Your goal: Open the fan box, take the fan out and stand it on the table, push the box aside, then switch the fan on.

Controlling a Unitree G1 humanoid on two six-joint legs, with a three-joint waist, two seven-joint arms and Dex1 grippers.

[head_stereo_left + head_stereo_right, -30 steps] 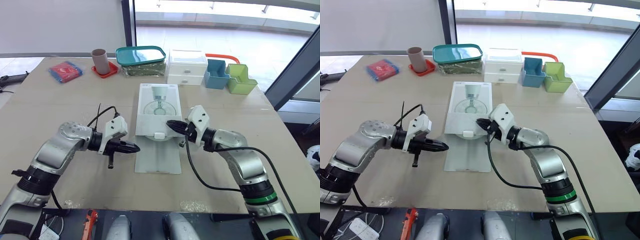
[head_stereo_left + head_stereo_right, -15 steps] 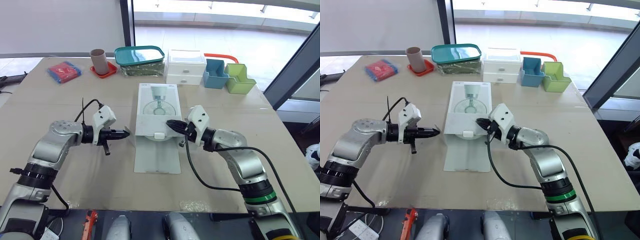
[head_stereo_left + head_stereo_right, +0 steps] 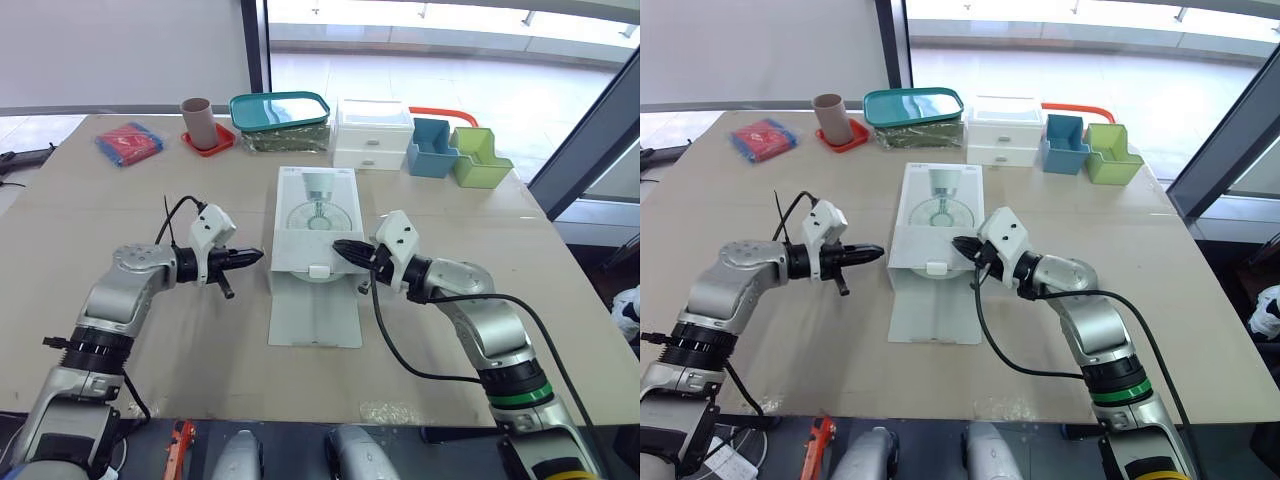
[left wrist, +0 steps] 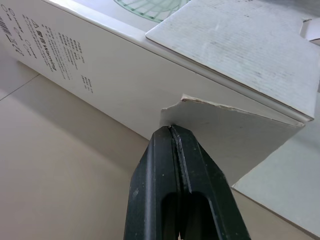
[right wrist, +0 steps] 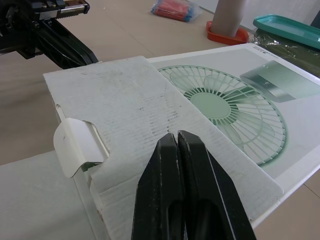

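The white fan box (image 3: pixel 316 215) lies flat mid-table, a fan printed on its top. Its long front flap (image 3: pixel 316 315) is folded out onto the table toward me. My left gripper (image 3: pixel 255 256) is shut, with its tip just off the box's left side. In the left wrist view the shut fingertips (image 4: pixel 172 131) touch the corner of a small side flap (image 4: pixel 225 145). My right gripper (image 3: pixel 340 247) is shut too, its tip lying on the box's top panel (image 5: pixel 130 105) near the tuck tab (image 5: pixel 77 145). The fan itself is hidden inside.
Along the far edge stand a red packet (image 3: pixel 130 143), a cup on a red coaster (image 3: pixel 198 118), a teal lidded container (image 3: pixel 281 110), a white drawer unit (image 3: pixel 375 133), a blue bin (image 3: pixel 433 148) and a green bin (image 3: pixel 479 158). Bare tabletop lies on both sides of the box.
My left gripper drew back from beside the front flap, then moved up and in toward the box's left side. The right gripper and the box have stayed put.
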